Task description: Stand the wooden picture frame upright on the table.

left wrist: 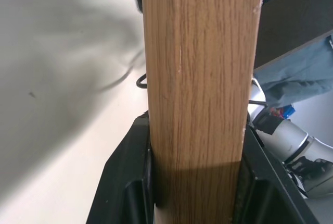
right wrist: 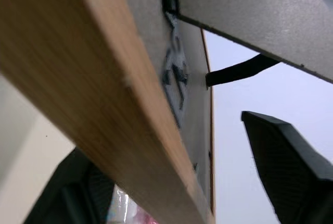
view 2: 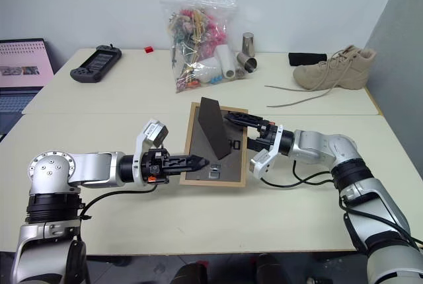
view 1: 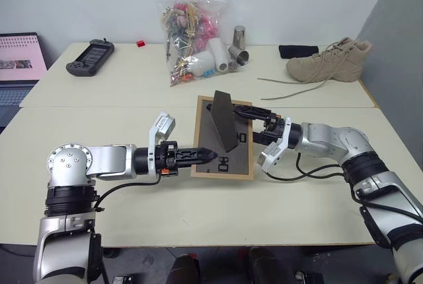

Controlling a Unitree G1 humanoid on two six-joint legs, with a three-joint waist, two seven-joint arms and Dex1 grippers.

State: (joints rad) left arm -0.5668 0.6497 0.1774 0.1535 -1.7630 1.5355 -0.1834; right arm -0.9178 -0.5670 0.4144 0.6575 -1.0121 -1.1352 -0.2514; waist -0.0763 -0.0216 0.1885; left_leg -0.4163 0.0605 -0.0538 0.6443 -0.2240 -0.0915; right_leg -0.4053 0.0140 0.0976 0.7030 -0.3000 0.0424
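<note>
Left gripper [view 1: 210, 155] clamped on near left edge of wooden picture frame [view 1: 231, 158] — left wrist view shows wood wedged between both fingers. Right gripper [view 1: 259, 125] straddles frame's right edge, jaws parted, not pinching. Frame is held above mid-table [view 1: 165, 211], back panel up, easel stand [view 1: 223, 120] swung out. Risk: one-sided grip lets frame twist or slip while tilting; open stand could snag right fingers — frame topples flat.

wooden picture frame [left wrist: 197, 78] | edge clamped between left jaws
</note>
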